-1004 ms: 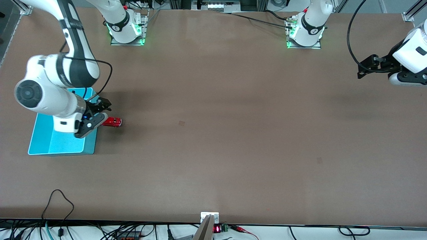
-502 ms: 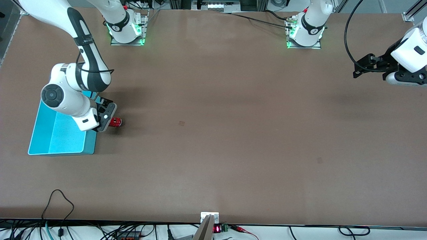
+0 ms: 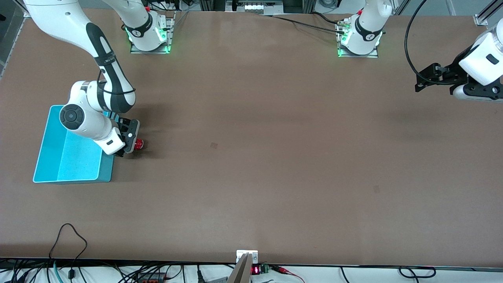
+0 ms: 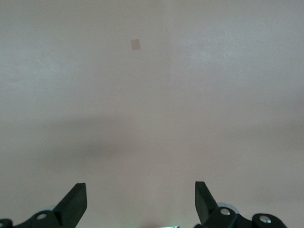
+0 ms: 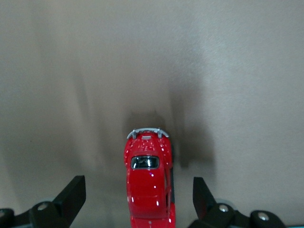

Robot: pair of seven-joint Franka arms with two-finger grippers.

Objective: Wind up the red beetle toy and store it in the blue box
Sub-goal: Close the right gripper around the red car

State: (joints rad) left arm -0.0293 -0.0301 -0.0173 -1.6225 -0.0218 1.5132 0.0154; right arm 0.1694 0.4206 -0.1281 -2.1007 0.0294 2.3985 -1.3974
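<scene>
The red beetle toy (image 3: 138,144) sits on the brown table (image 3: 267,157) in the left part of the front view, just beside the blue box (image 3: 49,157) on the side toward the table's middle, apart from the box's wall. The box lies at the right arm's end of the table, in the left-centre of that frame, open top up, with nothing visible in the part of its floor that shows. The right gripper (image 3: 131,138) is low over the toy, its wrist hanging partly over the box's far right corner in the front view. In the right wrist view the toy (image 5: 149,180) fills the lower centre of the frame, seen from above with its silvery end pointing away from the camera and a dark window on its roof; the right gripper (image 5: 137,199) has its two black fingers (image 5: 71,194) spread wide, one on each side of the car with clear table showing between each finger and the red body, so nothing is gripped. The left arm waits at the right edge of the front view, its left gripper (image 3: 426,78) up over bare table. In the left wrist view the left gripper (image 4: 140,204) likewise shows its fingers (image 4: 73,202) apart over plain tabletop, with a small pale square mark (image 4: 136,44) on the surface in the upper part of the frame.
</scene>
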